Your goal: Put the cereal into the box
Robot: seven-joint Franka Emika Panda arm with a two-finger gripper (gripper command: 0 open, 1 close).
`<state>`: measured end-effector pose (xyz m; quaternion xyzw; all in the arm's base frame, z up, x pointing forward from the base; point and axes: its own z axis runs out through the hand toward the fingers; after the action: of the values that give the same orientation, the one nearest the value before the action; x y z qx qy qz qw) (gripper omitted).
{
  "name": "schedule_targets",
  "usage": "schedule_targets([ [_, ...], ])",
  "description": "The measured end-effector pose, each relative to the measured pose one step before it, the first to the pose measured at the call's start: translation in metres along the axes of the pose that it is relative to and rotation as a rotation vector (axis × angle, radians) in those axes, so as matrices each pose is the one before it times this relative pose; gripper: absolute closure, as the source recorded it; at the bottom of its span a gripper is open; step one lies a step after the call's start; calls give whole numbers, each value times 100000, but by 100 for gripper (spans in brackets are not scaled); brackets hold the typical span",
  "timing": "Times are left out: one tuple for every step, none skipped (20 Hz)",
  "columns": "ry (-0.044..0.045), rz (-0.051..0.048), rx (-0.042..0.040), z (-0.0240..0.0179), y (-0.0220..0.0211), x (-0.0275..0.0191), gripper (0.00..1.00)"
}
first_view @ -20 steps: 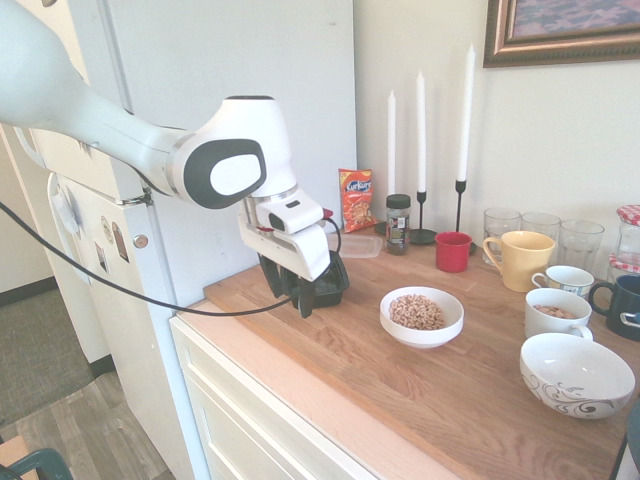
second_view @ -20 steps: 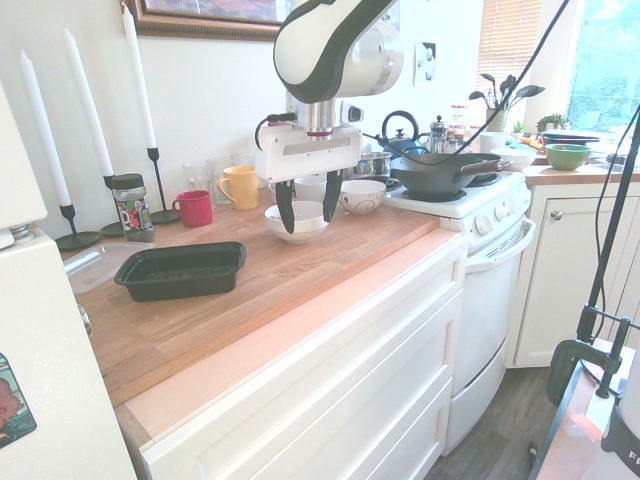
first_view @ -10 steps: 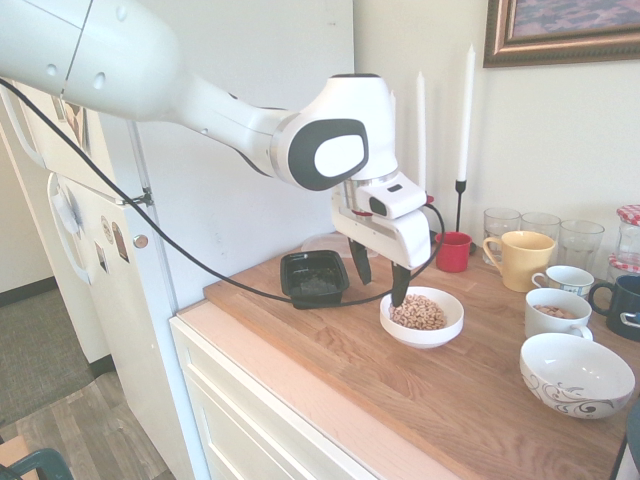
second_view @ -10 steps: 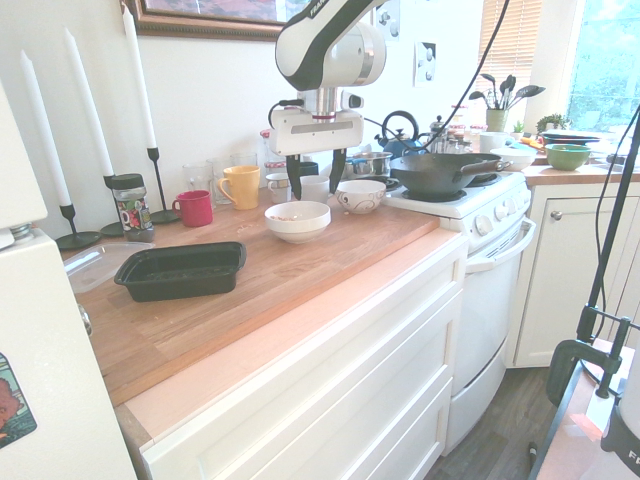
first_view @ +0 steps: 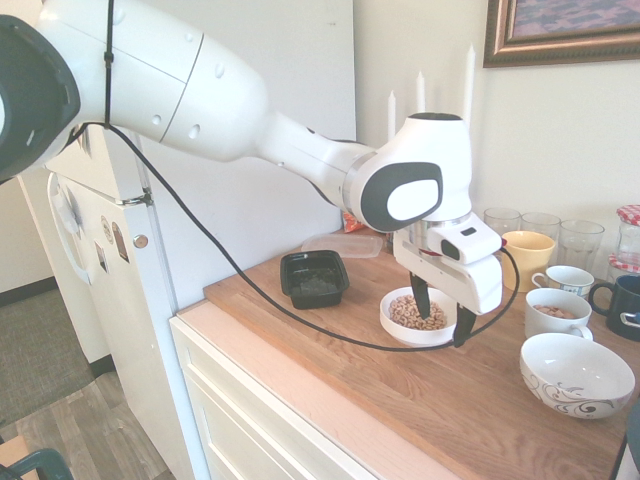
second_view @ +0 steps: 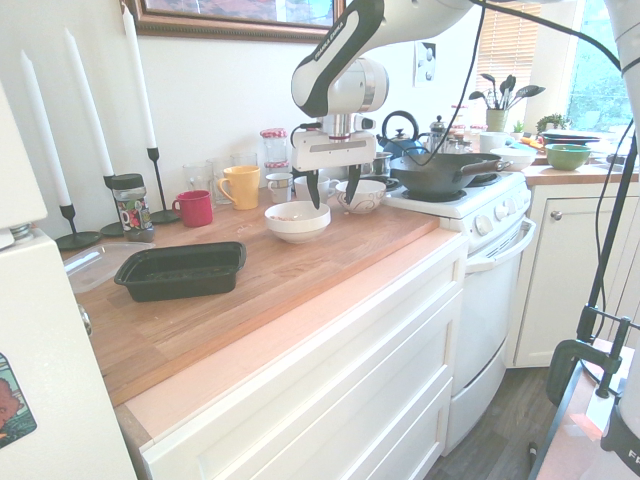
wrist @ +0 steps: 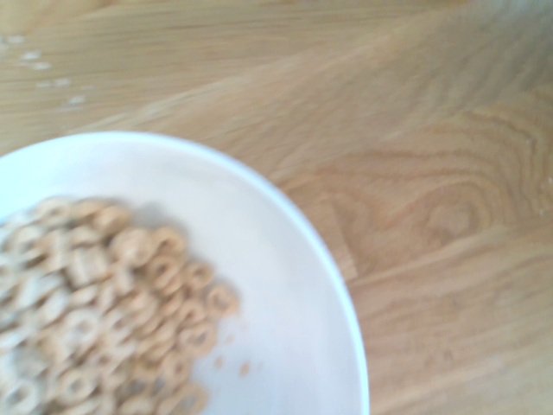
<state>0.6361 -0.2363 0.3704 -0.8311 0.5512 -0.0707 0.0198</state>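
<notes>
On a butcher-block kitchen counter (first_view: 420,385) beside a white refrigerator (first_view: 230,90), the cereal (first_view: 412,312) sat in a white bowl (first_view: 400,330), well apart from the black box (first_view: 314,277). The gripper (first_view: 441,314) hung over the bowl's rim, fingers spread and empty.

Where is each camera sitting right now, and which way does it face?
First exterior: at the stove end, looking along the counter; arm enters from the left, gripper open over the white bowl.
Second exterior: opposite side, facing the candle wall; the box in front.
Wrist: looking down onto the cereal.
All three share the bowl.
</notes>
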Motion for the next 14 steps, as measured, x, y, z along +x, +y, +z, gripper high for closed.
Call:
schedule_targets([
  [-372, 140, -246, 670, -200, 161, 0],
  [-421, 457, 194, 521, -254, 217, 0],
  [-340, 584, 339, 416, -240, 250, 0],
  [-517, 891, 585, 339, -193, 320, 0],
  [-565, 927, 708, 256, -61, 393, 0],
  [-960, 1008, 695, 262, 50, 370, 0],
  [-1168, 899, 880, 181, 36, 324, 0],
  [-1675, 916, 1146, 165, -10, 232, 0],
  [-1613, 936, 1326, 118, -65, 183, 0],
  [-1549, 568, 1118, 78, -131, 118, 0],
  [-1376, 601, 737, 172, -123, 39, 0],
  [-1193, 548, 613, 225, -125, -47, 0],
  [-807, 278, 298, 233, -148, -78, 0],
  [-746, 175, 239, 261, -183, -87, 0],
])
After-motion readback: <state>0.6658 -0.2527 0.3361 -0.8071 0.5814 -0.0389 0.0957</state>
